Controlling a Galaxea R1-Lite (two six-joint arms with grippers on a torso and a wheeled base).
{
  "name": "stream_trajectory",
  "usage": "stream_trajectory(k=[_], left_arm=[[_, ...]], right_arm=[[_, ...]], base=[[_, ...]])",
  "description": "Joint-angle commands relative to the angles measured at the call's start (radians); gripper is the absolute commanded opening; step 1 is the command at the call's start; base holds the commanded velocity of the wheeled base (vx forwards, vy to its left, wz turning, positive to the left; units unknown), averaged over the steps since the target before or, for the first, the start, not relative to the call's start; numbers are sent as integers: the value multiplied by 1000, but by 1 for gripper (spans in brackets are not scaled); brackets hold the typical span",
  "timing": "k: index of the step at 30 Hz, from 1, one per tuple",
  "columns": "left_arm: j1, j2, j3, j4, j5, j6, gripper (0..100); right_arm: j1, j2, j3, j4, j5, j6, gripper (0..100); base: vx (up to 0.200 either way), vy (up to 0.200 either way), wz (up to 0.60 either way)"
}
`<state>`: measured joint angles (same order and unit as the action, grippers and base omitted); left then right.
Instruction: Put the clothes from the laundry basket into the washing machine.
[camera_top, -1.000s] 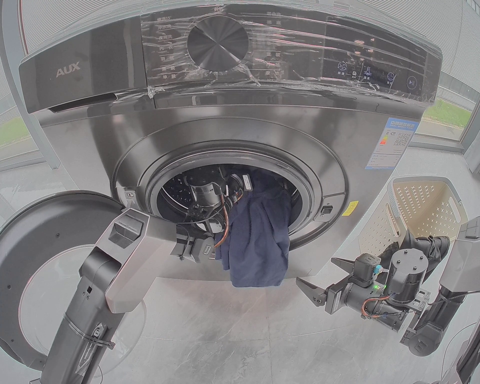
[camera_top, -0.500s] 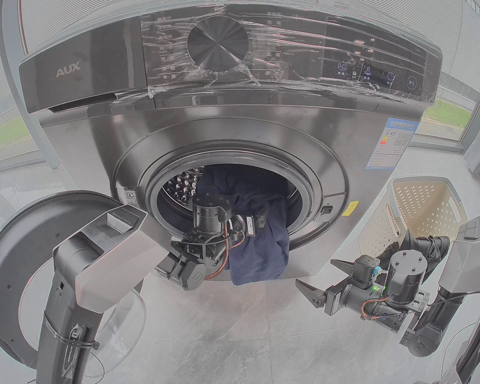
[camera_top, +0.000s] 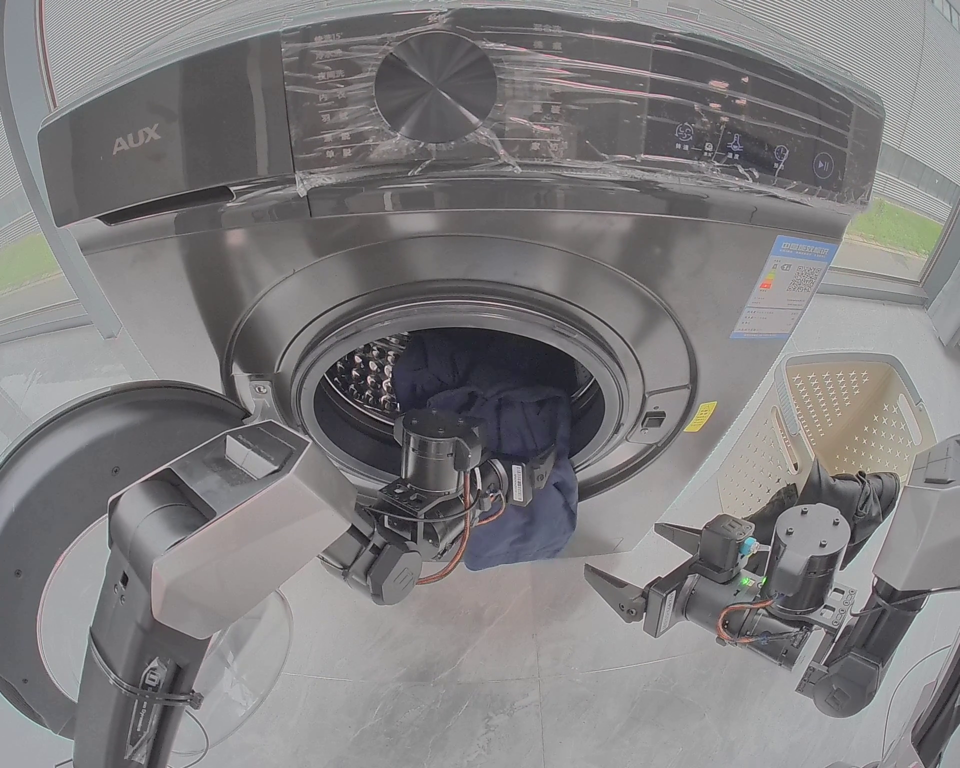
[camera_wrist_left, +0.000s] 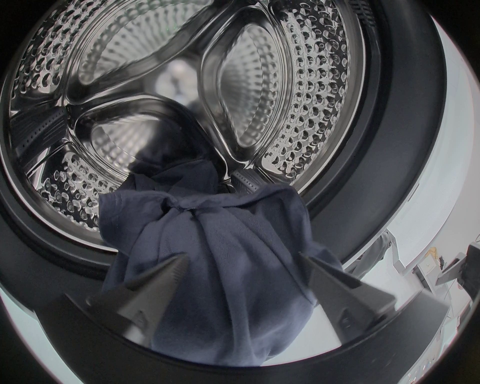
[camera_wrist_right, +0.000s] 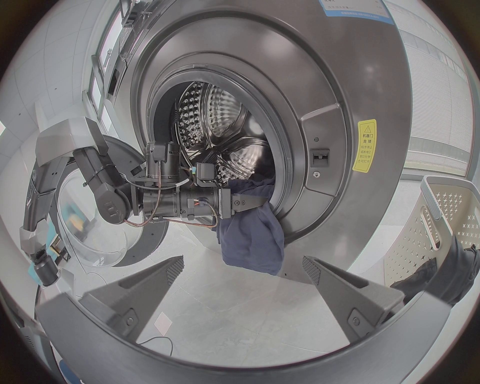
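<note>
Since 1 s ago, L gripper (camera_wrist_left: 244, 260) has backed out of the drum (camera_wrist_left: 250, 90) to its mouth. Navy garment (camera_top: 520, 500) now hangs shorter, w/ more of it bunched inside. L fingers (camera_wrist_left: 150, 285) are spread, cloth between them but not pinched. R gripper (camera_top: 635, 560) is spread too, holding nothing, low over the floor (camera_top: 450, 680) btwn washing machine (camera_top: 600, 250) and laundry basket (camera_top: 850, 400). Garment lies across the door rim (camera_top: 615, 400), part in, part out. Risk: w/ nothing gripping it, the outside tail's weight could drag it onto the floor, and arm cables might snag it. L wrist view gives the knotted bunch at the lip w/ bare drum behind. Head view gives the hanging tail & dark clothes (camera_top: 850, 495) left in the basket.
</note>
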<state>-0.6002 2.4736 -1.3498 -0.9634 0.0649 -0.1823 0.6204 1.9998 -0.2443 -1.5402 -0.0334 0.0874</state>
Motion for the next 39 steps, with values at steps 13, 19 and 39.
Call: stream_trajectory(k=[13,19,39], left_arm=[[71,61,-224,-95,56,-3,0],[131,62,-393,-81,99,-2,0],[54,-51,3,-23,-5,-29,100]], right_arm=[[45,19,-6,0,-3,9,100],[47,27,-9,-1,-3,9,100],[39,27,-10,-1,-2,9,100]], base=[[0,0,0],[0,0,0],[0,0,0]])
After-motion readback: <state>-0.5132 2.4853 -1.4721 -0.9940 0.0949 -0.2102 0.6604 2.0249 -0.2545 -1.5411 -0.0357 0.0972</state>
